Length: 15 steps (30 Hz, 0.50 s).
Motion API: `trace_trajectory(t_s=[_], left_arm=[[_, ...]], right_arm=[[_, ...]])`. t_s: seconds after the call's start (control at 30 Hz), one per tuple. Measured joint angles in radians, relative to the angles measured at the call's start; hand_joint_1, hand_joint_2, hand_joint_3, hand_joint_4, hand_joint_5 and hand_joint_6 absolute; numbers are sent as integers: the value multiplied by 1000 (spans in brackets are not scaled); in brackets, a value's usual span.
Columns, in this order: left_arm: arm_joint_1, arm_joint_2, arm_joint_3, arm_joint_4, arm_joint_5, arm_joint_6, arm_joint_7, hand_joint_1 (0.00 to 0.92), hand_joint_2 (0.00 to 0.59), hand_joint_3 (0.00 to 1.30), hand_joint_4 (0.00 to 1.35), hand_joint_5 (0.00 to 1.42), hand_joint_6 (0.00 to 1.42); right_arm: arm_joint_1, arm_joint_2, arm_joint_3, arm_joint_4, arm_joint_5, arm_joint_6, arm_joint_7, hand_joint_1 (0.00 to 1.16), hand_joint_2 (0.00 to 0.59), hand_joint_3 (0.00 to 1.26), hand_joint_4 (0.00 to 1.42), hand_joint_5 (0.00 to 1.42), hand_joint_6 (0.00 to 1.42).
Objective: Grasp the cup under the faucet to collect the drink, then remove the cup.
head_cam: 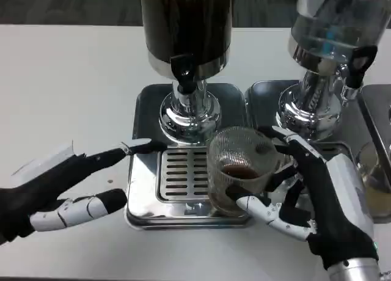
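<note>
A ribbed clear glass cup (pixel 239 170) with a little dark drink at its bottom is held up over the right edge of the steel drip tray (pixel 146 110), to the right of and nearer than the black faucet (pixel 184 73) of the dark drink dispenser (pixel 186 18). My right hand (pixel 317 195) wraps the cup from its right side, fingers around its base and rim. Left of the tray, my left hand (pixel 67 189) is held open above the table, one fingertip over the tray's left rim.
A second dispenser (pixel 333 30) with a clear tank stands at the back right on its own tray (pixel 259 94). Another glass (pixel 376 165) sits at the far right edge. The slotted grate (pixel 182 174) lies in the tray's middle.
</note>
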Motion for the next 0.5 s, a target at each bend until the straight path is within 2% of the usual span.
trace_trajectory(t_s=[0.37, 0.5], left_arm=[[87, 31, 17, -105, 39, -36, 29, 0, 192, 99, 0, 1, 74], [118, 59, 55, -132, 120, -92, 72, 0, 182, 63, 0, 0, 61]], right_arm=[[40, -2, -8, -67, 9, -3, 20, 715, 301, 497, 577, 770, 1096], [43, -1, -9, -73, 21, -4, 24, 720, 330, 497, 586, 770, 1096]])
